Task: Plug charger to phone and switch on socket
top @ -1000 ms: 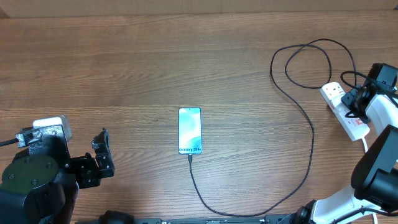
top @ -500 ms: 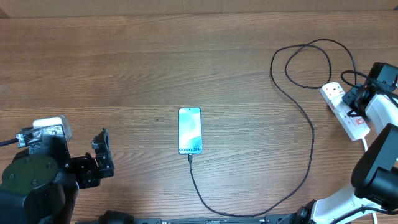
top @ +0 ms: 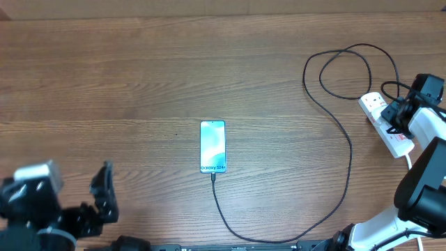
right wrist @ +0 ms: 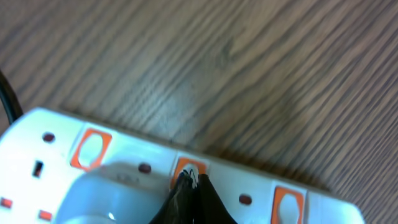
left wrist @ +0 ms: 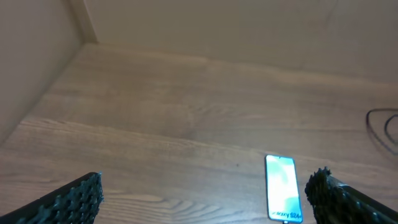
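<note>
Phone (top: 212, 146), charger (top: 346, 150) plugged in, lies on wooden table (top: 139, 70). Right gripper (right wrist: 193, 182) closed, tips on socket (right wrist: 124, 165) switch (right wrist: 185, 168); left gripper (left wrist: 205, 186) wide open, empty.

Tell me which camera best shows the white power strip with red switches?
The right wrist view: the white power strip appears close-up, the shut right gripper at a red switch. Overhead shows it small, partly under the arm; left wrist misses it.

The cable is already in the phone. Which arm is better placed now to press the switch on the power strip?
Right. The right pincer, shut, has its tips at a red switch of the socket. The left pincer is open at the opposite side, far from it.
</note>
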Tool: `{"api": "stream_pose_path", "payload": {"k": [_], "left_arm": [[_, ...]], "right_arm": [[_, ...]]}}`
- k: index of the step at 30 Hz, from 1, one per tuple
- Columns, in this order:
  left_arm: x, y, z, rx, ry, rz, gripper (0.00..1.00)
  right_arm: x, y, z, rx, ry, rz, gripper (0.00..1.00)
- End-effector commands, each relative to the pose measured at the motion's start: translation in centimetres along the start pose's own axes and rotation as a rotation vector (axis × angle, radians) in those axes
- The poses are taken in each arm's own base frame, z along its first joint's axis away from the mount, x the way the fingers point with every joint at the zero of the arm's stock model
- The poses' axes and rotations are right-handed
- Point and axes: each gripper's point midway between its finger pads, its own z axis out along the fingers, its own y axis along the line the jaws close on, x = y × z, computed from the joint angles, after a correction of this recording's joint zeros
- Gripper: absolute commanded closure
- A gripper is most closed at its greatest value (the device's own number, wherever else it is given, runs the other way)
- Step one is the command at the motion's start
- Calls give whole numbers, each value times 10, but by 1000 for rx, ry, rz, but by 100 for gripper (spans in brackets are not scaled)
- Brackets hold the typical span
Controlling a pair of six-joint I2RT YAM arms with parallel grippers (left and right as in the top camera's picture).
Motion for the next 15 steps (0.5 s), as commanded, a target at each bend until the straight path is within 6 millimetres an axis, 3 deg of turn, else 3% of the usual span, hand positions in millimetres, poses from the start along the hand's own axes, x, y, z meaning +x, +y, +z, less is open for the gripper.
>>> {"api": "stream_pose_path", "payload": {"k": [1, 9, 15], "left_arm": [[0, 9, -17, -8, -59, -13, 0], [4, 18, -41, 12, -138, -39, 0], [6, 21, -48, 18, -161, -46, 0]], "right_arm": [[20, 18, 8, -91, 71, -25, 96], [25, 18, 8, -93, 96, -27, 96], [38, 18, 9, -103, 132, -30, 96]]}}
